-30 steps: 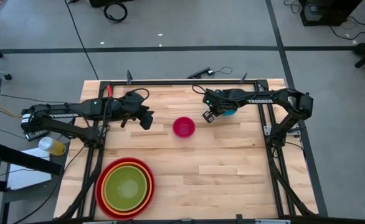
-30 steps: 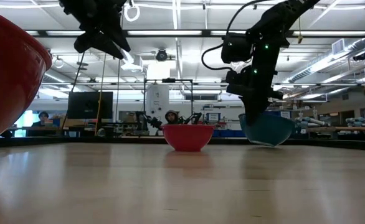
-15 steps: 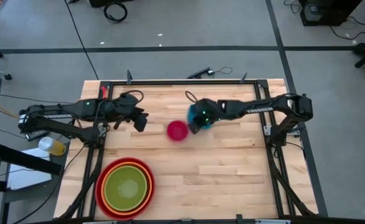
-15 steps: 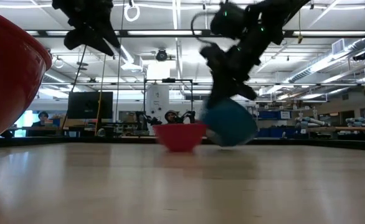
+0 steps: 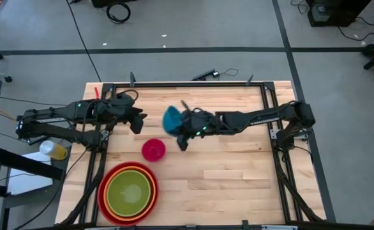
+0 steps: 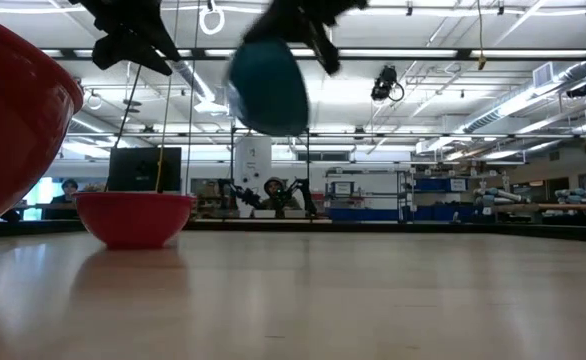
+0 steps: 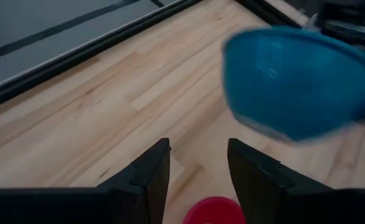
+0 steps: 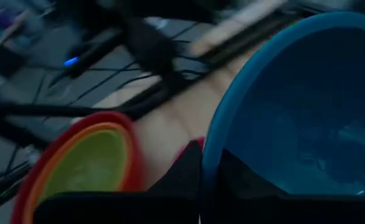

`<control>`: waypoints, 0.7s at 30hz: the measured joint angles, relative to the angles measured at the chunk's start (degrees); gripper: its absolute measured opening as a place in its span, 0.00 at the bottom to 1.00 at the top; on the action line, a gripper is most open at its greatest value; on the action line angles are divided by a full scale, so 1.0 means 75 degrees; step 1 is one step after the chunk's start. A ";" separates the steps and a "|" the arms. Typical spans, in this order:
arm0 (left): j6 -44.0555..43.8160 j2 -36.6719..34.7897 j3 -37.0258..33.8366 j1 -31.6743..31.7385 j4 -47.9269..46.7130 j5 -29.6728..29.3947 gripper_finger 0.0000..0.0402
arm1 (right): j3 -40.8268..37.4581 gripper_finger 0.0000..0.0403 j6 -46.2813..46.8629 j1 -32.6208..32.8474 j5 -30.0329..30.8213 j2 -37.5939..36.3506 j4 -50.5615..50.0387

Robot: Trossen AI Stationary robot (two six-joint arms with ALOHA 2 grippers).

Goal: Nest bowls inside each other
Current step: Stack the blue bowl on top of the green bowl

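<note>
My right gripper [image 5: 179,125] is shut on the blue bowl [image 5: 172,119], which it holds high over the middle of the table, tipped on its side [image 6: 268,88]. The small magenta bowl [image 5: 153,149] stands upright on its base on the wood, left of and nearer than the blue one [image 6: 133,216]. The lime green bowl [image 5: 131,191] sits inside the orange bowl [image 5: 114,181], which sits inside the red bowl [image 5: 105,199], at the near left. My left gripper [image 5: 136,122] hangs open above the table's left part, its fingers [image 7: 152,175] empty. My right gripper holds the blue bowl by its rim [image 8: 206,163], with one finger [image 8: 248,182] inside the bowl and the other [image 8: 182,175] outside the wall. The fingers come from the table's right, slanting a little down. The bowl is lifted clear and tipped, its hollow facing the wrist.
A black metal frame [image 5: 193,84] runs along the table's far edge and sides. Bare wood [image 5: 238,179] fills the table's near right. Beyond the table the low view shows a workshop with a seated person [image 6: 69,188] far off.
My right gripper has swung fast from the far right toward the table's left and upward, carrying the blue bowl off the wood and tipping it onto its side. The magenta bowl has slid left and nearer, toward the stack. My left gripper has drawn back slightly toward the left edge.
</note>
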 joint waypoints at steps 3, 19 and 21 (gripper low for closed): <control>0.0106 -0.0044 0.0145 0.0044 -0.0134 0.0012 0.40 | 0.1045 0.05 -0.0422 0.0202 -0.0300 0.0733 -0.0138; -0.0067 -0.0705 0.1010 0.0031 -0.0942 0.0020 0.40 | 0.3846 0.06 -0.1243 0.0636 -0.1125 0.2832 -0.0875; -0.0205 -0.0704 0.1068 0.0031 -0.0944 0.0020 0.40 | 0.3846 0.06 -0.1338 0.0640 -0.1298 0.2849 -0.0882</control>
